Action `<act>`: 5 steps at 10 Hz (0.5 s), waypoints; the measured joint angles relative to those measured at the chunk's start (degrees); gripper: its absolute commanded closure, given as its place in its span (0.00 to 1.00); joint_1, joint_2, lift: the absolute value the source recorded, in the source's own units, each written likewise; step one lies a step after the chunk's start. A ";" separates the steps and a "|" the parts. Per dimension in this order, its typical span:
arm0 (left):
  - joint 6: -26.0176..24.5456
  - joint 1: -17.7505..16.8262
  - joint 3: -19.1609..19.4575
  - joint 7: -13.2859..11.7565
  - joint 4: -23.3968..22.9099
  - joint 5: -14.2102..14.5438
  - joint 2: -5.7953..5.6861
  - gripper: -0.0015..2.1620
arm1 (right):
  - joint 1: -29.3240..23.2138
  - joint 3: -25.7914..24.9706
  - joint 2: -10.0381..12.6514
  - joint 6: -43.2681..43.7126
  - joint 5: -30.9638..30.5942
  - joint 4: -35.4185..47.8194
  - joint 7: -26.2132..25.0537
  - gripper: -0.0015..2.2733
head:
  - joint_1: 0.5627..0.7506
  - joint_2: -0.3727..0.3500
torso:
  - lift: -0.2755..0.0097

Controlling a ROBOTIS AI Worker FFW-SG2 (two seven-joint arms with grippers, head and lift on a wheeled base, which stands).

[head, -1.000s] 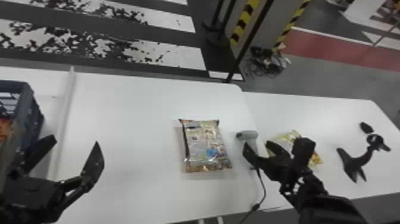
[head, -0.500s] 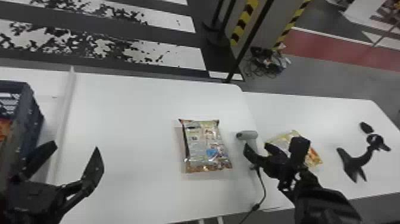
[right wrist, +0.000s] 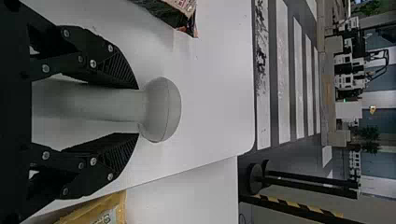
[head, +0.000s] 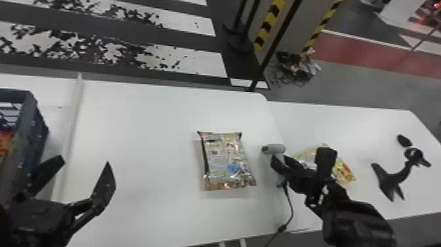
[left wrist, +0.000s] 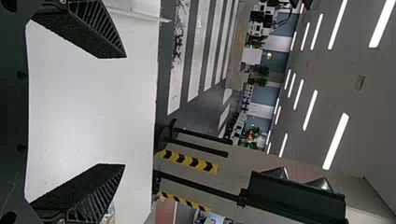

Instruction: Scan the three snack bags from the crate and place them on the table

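Scanner handle between my open right fingers, one snack bag beside it

I have the right gripper [head: 298, 158] at the barcode scanner [head: 274, 149], which lies near the right edge of the main worktop [head: 147, 131]. In the right wrist view, the fingers of that gripper [right wrist: 138, 111] are apart, one on each side of the handle, with a gap showing on one side. The cable [head: 291, 210] runs from the scanner to the near edge.

My left gripper [head: 86, 161] is wide open and empty, just beside the dark blue crate [head: 39, 131], which has something orange-red inside.

One snack bag [head: 226, 161] lies flat left of the scanner; its upper face carries printed panels and a blue patch, with lettering too small for me to read. A yellow bag [head: 344, 170], also printed, lies on the adjoining worktop [head: 367, 128], partly behind my right gripper. Farther right on it sits a black object with a forked end [head: 392, 180].
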State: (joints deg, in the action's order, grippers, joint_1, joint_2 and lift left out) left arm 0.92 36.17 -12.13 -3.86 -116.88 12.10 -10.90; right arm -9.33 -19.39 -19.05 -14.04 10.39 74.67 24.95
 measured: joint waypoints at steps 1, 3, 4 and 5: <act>0.00 -0.04 -0.01 0.00 0.10 0.00 0.00 0.01 | 0.27 0.13 -0.02 -1.08 -0.38 -0.04 0.06 0.82 | 0.70 0.03 | 0.75; 0.00 -0.07 -0.04 0.00 0.27 -0.01 -0.03 0.01 | 0.52 0.27 0.00 -2.86 -0.56 0.06 0.42 0.87 | 0.70 0.03 | 0.75; 0.00 -0.13 -0.07 0.00 0.32 -0.04 -0.03 0.01 | 0.14 0.29 0.07 -3.41 -0.24 0.65 0.44 0.87 | 0.70 0.03 | 0.75; 0.00 -0.19 -0.09 0.00 0.34 -0.05 -0.02 0.01 | -1.03 -0.01 0.29 -4.36 0.26 2.67 0.02 0.87 | 0.70 0.03 | 0.75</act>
State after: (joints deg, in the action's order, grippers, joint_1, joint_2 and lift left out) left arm 0.92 35.98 -12.22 -3.86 -116.55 12.05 -10.92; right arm -10.35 -19.40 -18.76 -18.40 10.65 77.34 24.97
